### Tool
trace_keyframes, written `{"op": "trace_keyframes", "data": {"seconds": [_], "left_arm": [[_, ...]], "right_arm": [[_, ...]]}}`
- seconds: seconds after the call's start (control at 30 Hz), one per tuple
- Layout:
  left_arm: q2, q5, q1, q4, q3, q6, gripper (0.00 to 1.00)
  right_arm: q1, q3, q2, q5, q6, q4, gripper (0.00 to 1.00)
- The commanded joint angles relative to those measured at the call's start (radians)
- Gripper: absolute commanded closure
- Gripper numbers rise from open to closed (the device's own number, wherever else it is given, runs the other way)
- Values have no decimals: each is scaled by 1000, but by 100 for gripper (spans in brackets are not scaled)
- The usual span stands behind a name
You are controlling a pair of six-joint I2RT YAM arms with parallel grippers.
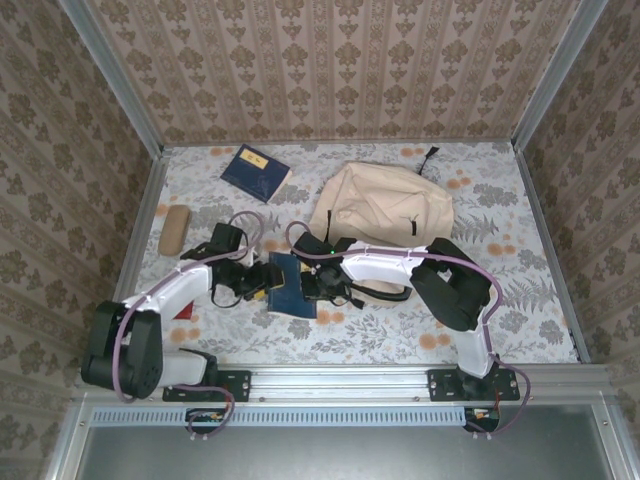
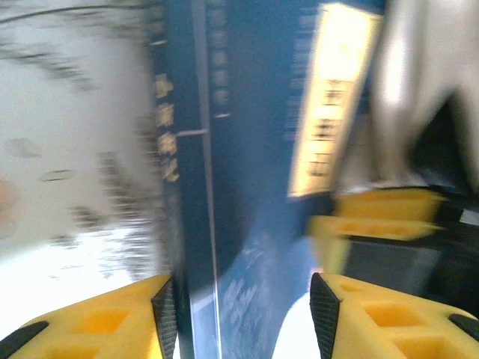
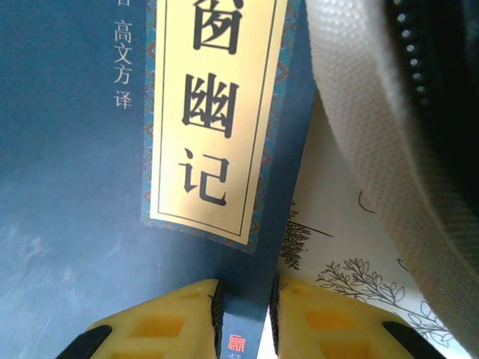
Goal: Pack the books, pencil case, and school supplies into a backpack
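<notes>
We see the navy book [image 1: 290, 283] lying flat on the flowered table [image 1: 520, 300], near the front rail, between both claws. The right claw [image 3: 245, 299] is at the book's edge just below the pale title label [image 3: 217, 112], pads part open above the cover; the left claw [image 2: 243, 299] stands open over the spine side (that view is blurred), jaws apart, not clamping. The beige backpack [image 1: 385, 205] lies just behind the right claw, its fabric close to the book's edge. A second navy book [image 1: 255, 172] sits toward the far wall; the tan pencil case [image 1: 174, 230] lies by the left wall; open tabletop stretches right of the backpack.
</notes>
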Motion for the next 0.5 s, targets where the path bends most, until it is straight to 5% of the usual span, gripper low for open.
{"op": "trace_keyframes", "data": {"seconds": [0.0,0.2,0.47], "left_arm": [[-49,193,-14,124,-15,-48,49],[0,190,-12,164,-47,-88,54],[26,68,-3,111,-35,-93,75]], "right_arm": [[17,0,60,-11,-16,17,74],[14,-6,58,-13,-16,24,75],[7,-27,8,-28,-11,50,73]]}}
